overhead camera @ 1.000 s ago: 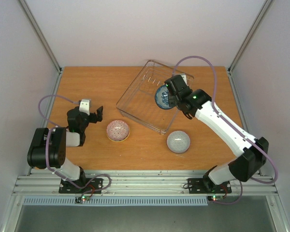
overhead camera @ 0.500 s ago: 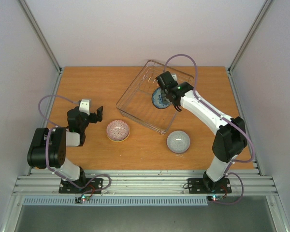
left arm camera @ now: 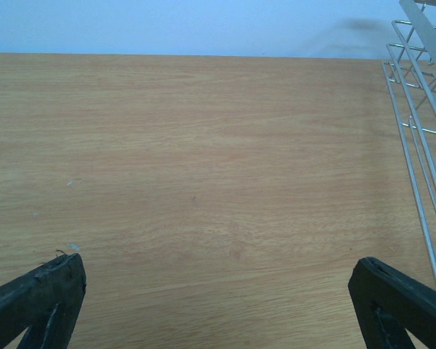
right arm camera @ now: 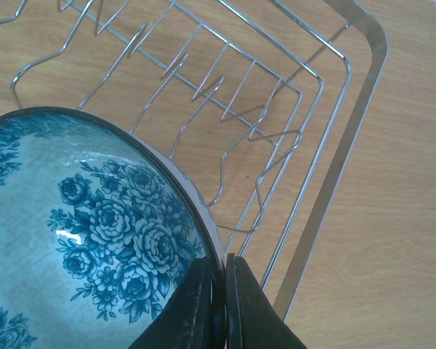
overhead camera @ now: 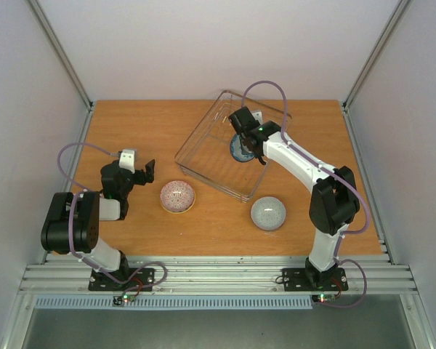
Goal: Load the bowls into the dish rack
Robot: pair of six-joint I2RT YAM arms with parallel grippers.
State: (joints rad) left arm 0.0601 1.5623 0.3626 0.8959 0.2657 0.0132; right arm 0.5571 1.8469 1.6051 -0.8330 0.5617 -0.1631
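The wire dish rack (overhead camera: 207,156) sits tilted at the back middle of the table. My right gripper (overhead camera: 245,138) is shut on the rim of the blue-and-white bowl (overhead camera: 241,150) and holds it inside the rack; in the right wrist view the bowl (right arm camera: 80,240) fills the left side, my gripper (right arm camera: 221,291) pinching its rim above the rack's wire prongs (right arm camera: 225,109). The pink-red bowl (overhead camera: 177,196) and a pale grey bowl (overhead camera: 268,213) rest on the table in front of the rack. My left gripper (overhead camera: 150,170) is open and empty, left of the pink-red bowl.
The rack's side (left arm camera: 418,138) shows at the right edge of the left wrist view, over bare wood. Grey walls and metal frame posts (overhead camera: 62,58) enclose the table. The right arm's cable (overhead camera: 276,91) loops over the rack's far corner.
My right gripper has carried the blue-and-white bowl left and deeper into the rack, and the arm has stretched out. The left arm has not moved.
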